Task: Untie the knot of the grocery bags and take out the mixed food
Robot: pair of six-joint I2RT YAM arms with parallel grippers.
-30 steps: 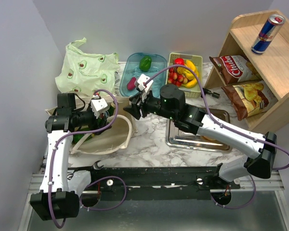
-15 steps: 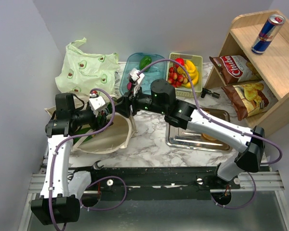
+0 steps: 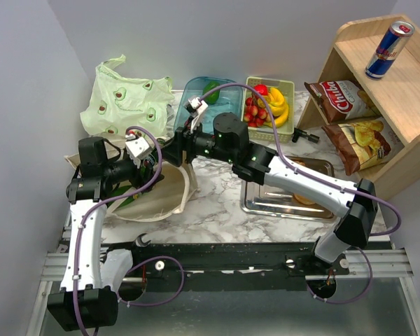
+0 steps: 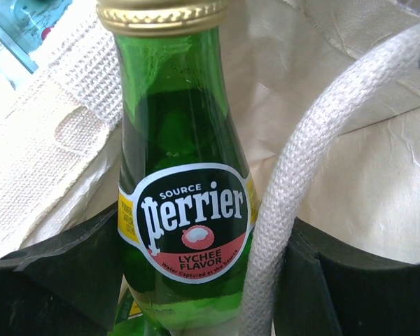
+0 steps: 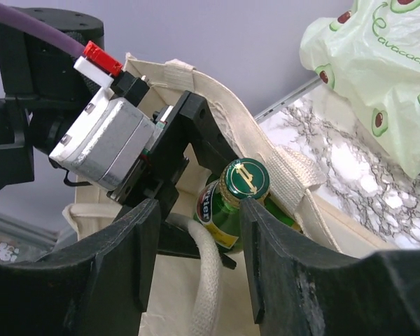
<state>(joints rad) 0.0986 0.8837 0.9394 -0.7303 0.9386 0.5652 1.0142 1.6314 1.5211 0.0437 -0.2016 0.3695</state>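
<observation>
My left gripper [image 4: 203,280] is shut on a green Perrier bottle [image 4: 182,175], with the tote's white rope handle [image 4: 294,168] pinched in beside it. It holds the bottle upright over the mouth of the beige canvas tote [image 3: 171,203]. My right gripper [image 5: 199,259] stands open just short of the bottle's gold-green cap [image 5: 243,180]; neither finger touches the cap yet. The pale green avocado-print bag [image 3: 126,98] lies crumpled at the back left. The knot does not show in any view.
A blue tub [image 3: 227,87] holds a green pepper [image 3: 211,87]. Next to it is a basket of strawberries and bananas [image 3: 266,105]. A wooden shelf [image 3: 406,112] carries two crisp bags [image 3: 343,98] and a can [image 3: 390,40]. A metal tray [image 3: 266,206] lies under my right arm.
My right arm has swung left from beside the blue tub, bringing its open gripper close to the bottle's cap. The left gripper has kept its hold and shifted only slightly.
</observation>
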